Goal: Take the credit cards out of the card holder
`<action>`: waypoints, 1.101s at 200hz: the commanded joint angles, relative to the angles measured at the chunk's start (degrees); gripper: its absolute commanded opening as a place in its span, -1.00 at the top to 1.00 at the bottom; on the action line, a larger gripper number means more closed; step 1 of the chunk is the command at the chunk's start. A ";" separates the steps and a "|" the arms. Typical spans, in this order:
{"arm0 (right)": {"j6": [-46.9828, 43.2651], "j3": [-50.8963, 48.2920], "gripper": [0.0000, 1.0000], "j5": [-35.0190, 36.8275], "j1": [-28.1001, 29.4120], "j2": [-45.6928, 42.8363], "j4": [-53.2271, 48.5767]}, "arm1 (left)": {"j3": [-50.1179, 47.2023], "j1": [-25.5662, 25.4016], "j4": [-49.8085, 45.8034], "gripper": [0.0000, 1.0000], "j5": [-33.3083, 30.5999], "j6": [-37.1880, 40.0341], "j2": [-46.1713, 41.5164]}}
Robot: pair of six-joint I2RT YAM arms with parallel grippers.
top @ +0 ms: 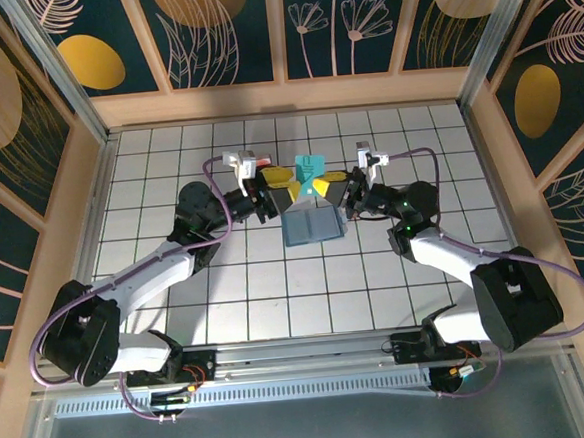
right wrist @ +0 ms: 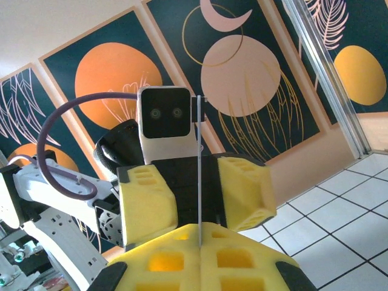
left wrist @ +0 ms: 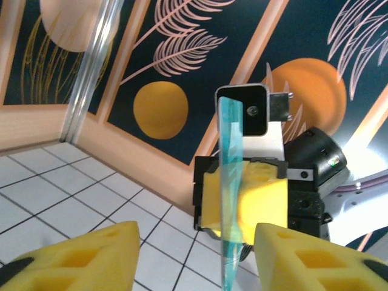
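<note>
Credit card (top: 311, 166) (teal) pinched upright in closed right end effector (right wrist: 200, 245), above card holder (top: 314, 224) lying on table (top: 167, 158) below, probably for handover; left end effector (left wrist: 197, 254) opposite, pads (left wrist: 91, 254) parted astride card, not yet touching.

White tiled table (top: 177, 287), wooden frame (top: 284, 97) around it, dark wall panels (top: 228, 23) painted with leaves and orange discs

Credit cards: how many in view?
1 sure: teal card pinched upright in the right fingers, by the card holder. Reddish bit behind the left fingers may be another; more may hide inside.
</note>
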 commanded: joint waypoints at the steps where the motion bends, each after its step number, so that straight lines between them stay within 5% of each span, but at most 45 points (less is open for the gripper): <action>1: 1.05 0.14 1.00 -1.59 0.16 0.74 4.13 | 1.96 -0.15 6.08 0.10 2.47 -1.19 1.13; 20: 1.32 0.23 1.00 -1.86 0.25 1.26 4.56 | 2.70 -0.34 6.83 0.26 3.67 -1.43 1.45; 73: 2.22 0.71 1.00 -2.39 0.52 2.58 5.61 | 5.11 -0.71 4.38 0.29 5.68 -0.01 2.95; 121: 1.69 0.84 1.00 -2.44 0.51 2.59 4.64 | 5.96 -0.80 1.32 0.99 6.65 1.42 2.91; 140: 0.92 1.15 1.00 -2.31 0.49 2.28 2.93 | 6.35 -0.74 -1.04 1.00 6.95 3.27 2.44; 165: -4.28 1.61 0.46 -0.08 0.41 -0.31 -6.41 | 8.11 -0.78 -9.82 1.00 5.01 9.56 0.43; 187: -14.14 2.92 -0.02 7.38 0.60 -5.84 -25.24 | 12.22 -0.72 -27.88 1.00 -3.97 21.13 -1.70; 220: -24.69 4.53 -0.41 23.07 1.06 -14.56 -49.57 | 22.43 -0.43 -50.13 1.00 -17.18 36.58 0.26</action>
